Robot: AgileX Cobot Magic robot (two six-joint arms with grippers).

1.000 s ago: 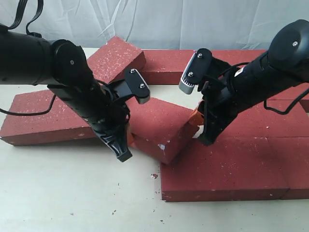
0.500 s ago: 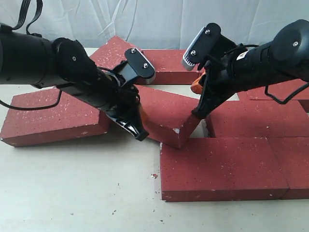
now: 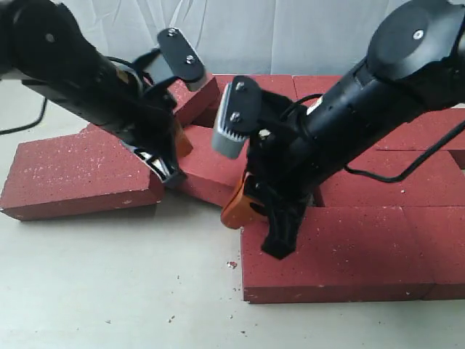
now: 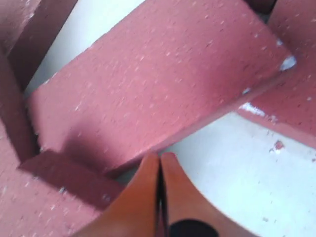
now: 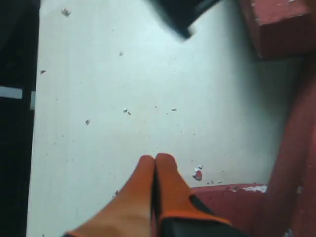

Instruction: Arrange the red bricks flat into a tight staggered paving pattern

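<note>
Several red bricks lie on the pale table. A skewed brick (image 3: 207, 178) (image 4: 153, 79) sits at an angle between the long left brick (image 3: 73, 174) and the flat front brick (image 3: 341, 251). My left gripper (image 3: 169, 169) (image 4: 160, 156) is shut and empty, its tip at the skewed brick's edge beside the left brick. My right gripper (image 3: 236, 212) (image 5: 155, 158) is shut and empty too. It reaches across the middle and hangs well above bare table by the front brick's left end (image 5: 232, 207). My right arm hides part of the skewed brick.
More bricks lie flat at the right (image 3: 392, 182) and along the back (image 3: 254, 87), and one tilted brick (image 3: 196, 98) sits behind my left arm. A small red chip (image 3: 232, 265) (image 5: 198, 174) and grit lie on the table (image 3: 109, 283). A white cloth hangs behind.
My right arm has swung left and toward the front, from behind the skewed brick to its front corner. My left arm has drawn back up and left. The skewed brick has shifted left and back.
</note>
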